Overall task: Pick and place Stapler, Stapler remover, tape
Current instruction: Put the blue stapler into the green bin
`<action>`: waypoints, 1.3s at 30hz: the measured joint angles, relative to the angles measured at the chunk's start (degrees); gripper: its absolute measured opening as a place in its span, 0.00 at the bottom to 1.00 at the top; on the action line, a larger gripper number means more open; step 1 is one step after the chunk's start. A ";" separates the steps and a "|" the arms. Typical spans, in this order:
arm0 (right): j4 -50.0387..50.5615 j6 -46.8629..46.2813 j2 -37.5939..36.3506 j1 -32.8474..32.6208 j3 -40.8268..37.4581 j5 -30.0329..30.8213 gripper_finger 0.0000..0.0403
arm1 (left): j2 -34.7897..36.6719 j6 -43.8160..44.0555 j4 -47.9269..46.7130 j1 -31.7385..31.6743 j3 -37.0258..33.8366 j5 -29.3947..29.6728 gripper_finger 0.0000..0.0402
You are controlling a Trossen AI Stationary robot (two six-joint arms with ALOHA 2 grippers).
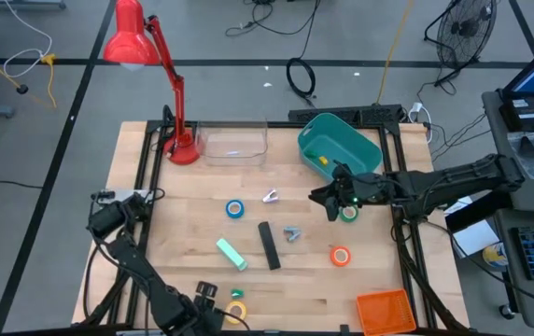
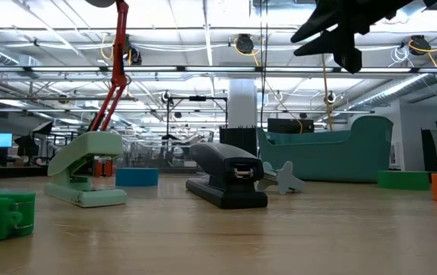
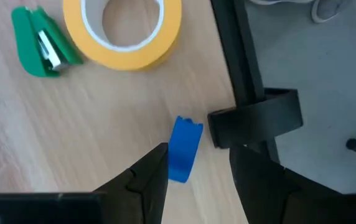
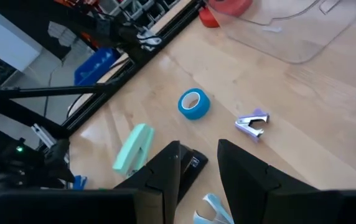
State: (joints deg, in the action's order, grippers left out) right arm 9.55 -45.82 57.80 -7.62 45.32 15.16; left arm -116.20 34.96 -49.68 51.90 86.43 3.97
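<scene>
Plainly, nothing was held by either arm. The right gripper [image 1: 328, 199] was hung above the table near the teal plastic bin [image 1: 360, 142], its fingers parted by a narrow gap with nothing between them. The left gripper [image 3: 196, 177] was kept low at the near table edge, its fingers moderately apart, with a small blue block [image 3: 183, 148] just ahead of them but not clamped.

The slim black bar-shaped stapler [image 1: 268, 245] was left lying mid-table, beside a mint-green stapler [image 1: 231, 252]. A lilac-handled claw staple remover [image 4: 253, 122] and a pale blue-grey one [image 1: 291, 232] were seen close by. The blue tape roll [image 1: 235, 209], green tape roll [image 1: 349, 214] and orange tape roll [image 1: 341, 256] were spread over the board; the yellow tape roll [image 3: 122, 28] was lying near the left gripper.

A mix-up could be caused by the two staplers lying so close: a descent slightly off line might catch the mint one or push the black one askew. With a gap so narrow, the stapler's width might not be cleared unless the fingers were widened first. The left gripper could be closed on the blue block by mistake.

The bin's contents could be made out only as a yellow patch and a green one. The left gripper was visible in the high view, but which remover was meant could not be told.
</scene>
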 joint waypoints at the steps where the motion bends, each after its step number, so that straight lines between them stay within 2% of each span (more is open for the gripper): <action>1: -0.37 0.00 0.00 0.00 0.00 -0.08 0.25 | 0.00 0.08 -0.45 0.00 0.00 0.28 0.43; 15: -2.06 0.18 -0.02 -0.65 0.00 0.00 0.25 | 0.00 2.69 -0.82 0.04 -3.34 -1.90 0.44; 39: -2.04 0.20 -0.02 -1.88 0.00 2.79 0.25 | 0.00 3.01 0.51 -0.64 -3.41 -0.90 0.43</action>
State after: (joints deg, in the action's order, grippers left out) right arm 7.51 -45.63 57.78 -9.50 45.32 17.95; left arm -116.20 37.97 -49.17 51.25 83.02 3.07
